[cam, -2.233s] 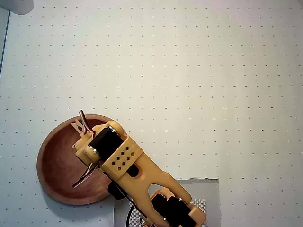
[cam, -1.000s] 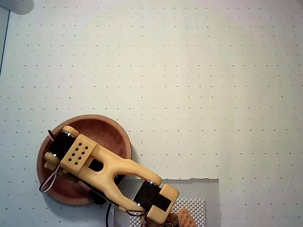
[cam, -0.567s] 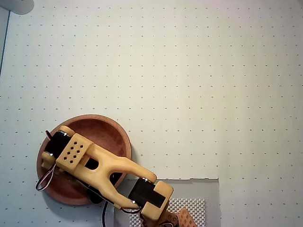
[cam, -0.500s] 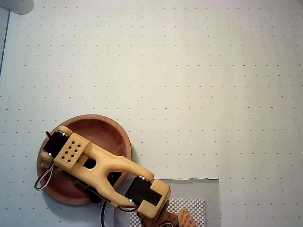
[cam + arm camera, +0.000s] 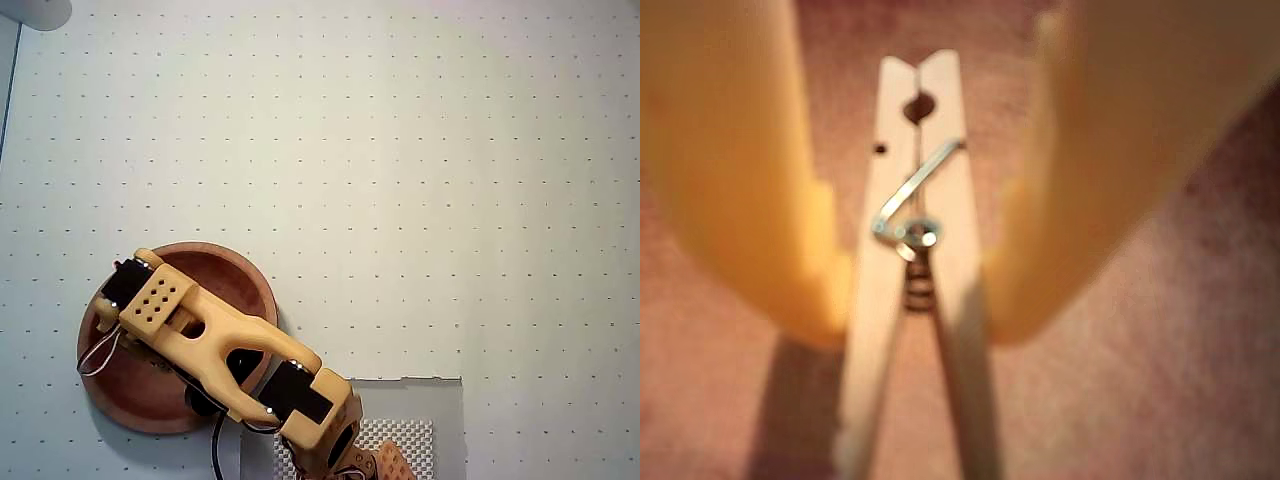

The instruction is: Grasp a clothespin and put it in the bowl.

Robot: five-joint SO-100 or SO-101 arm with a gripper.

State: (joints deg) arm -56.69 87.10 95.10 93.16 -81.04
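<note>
In the wrist view, the light wooden clothespin (image 5: pixel 940 190) with its metal spring runs lengthwise between my two yellow fingers (image 5: pixel 750 200). My gripper (image 5: pixel 915 310) is shut on it, and both fingertips press its sides near the spring. The reddish-brown inside of the bowl (image 5: pixel 1160 330) fills the background just below. From overhead, the yellow arm (image 5: pixel 160 300) reaches over the left half of the bowl (image 5: pixel 130 390). Its wrist hides the fingers and the clothespin there.
The bowl sits at the lower left of a white dotted mat (image 5: pixel 400 150). The arm's base stands on a grey plate (image 5: pixel 430 400) at the bottom edge. A pale round object (image 5: pixel 30 10) pokes in at the top left corner.
The arm dropped low over the bowl's left half with the clothespin. In the last half second the wrist nudged slightly up and right.
</note>
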